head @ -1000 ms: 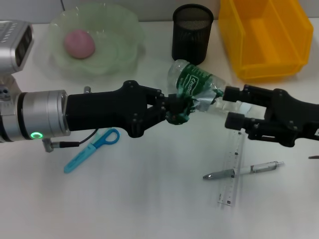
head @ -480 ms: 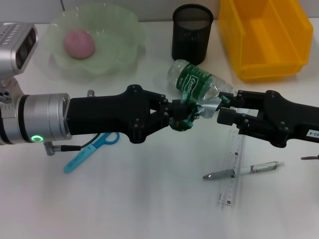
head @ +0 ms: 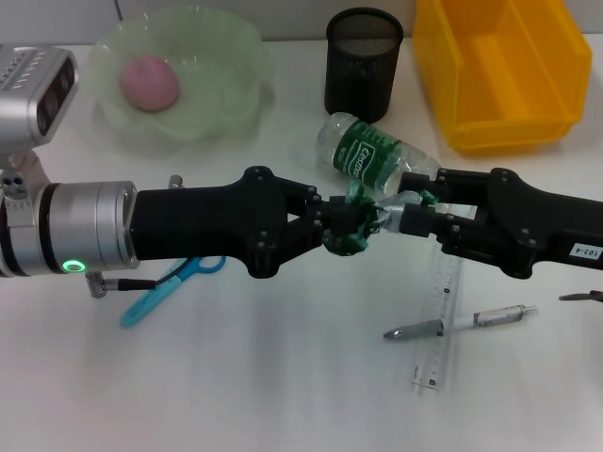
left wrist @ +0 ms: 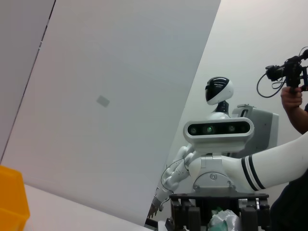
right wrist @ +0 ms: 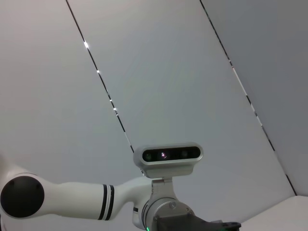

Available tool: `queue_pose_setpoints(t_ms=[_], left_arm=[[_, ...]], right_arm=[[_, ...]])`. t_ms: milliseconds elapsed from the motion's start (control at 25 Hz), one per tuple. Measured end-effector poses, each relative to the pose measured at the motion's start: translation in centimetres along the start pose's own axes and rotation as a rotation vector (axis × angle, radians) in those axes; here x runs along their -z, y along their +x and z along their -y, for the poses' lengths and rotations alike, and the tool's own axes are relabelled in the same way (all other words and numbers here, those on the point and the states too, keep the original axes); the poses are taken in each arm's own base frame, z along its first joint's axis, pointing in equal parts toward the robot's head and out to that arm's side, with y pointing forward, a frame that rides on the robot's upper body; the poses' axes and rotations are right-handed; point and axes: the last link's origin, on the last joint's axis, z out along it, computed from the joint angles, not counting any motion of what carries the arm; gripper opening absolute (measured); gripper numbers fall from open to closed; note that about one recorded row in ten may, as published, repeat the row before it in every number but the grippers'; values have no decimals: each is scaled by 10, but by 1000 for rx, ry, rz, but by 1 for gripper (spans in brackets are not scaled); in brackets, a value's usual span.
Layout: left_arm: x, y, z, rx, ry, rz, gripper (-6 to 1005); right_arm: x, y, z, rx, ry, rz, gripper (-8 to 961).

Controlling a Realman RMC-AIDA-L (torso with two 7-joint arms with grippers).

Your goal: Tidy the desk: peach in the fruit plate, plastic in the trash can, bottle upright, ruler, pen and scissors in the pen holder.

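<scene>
My left gripper [head: 339, 226] reaches in from the left and is shut on a crumpled green and silver plastic wrapper [head: 358, 235], held above the table's middle. My right gripper [head: 407, 201] comes from the right; it is open, with its fingers on either side of the wrapper's silver end. The left wrist view shows the wrapper [left wrist: 224, 221] between those fingers. A clear bottle [head: 369, 158] with a green label lies on its side just behind. The peach [head: 149, 82] sits in the green fruit plate [head: 226, 56]. Blue scissors [head: 174, 280], ruler [head: 439, 315] and pen [head: 462, 323] lie on the table.
The black mesh pen holder [head: 365, 61] stands at the back centre. A yellow bin [head: 504, 75] stands at the back right. The ruler and pen cross each other at the right front. The scissors lie under my left arm.
My right gripper has moved left to the wrapper and now has its silver end between its fingers. My left gripper has shifted slightly right with the wrapper.
</scene>
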Motion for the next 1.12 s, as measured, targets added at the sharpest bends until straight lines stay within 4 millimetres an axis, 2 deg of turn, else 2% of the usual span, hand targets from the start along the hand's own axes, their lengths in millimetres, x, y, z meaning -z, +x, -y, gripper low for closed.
queue_pose_setpoints(t_ms=[240,520,720,920,1120], left_arm=[[-1,-1,0,2,-1,-2,13],[-1,-1,0,0,-1,-3,12],[-1,-1,0,-1,-4,-3,12],[-2,0,0,8,-3,-5,11],[-2,-2,0,19,3,-11,108]], right_arm=[[-3,1,1,-10,-1,-2,427],[-5,2,0,-16,-12,-14,204],[-5,1,-1,-11,-20,-7,116],[-5,1,-1,-7,-20,-6,99],[-5,1,0,-6,-19,-6,82]])
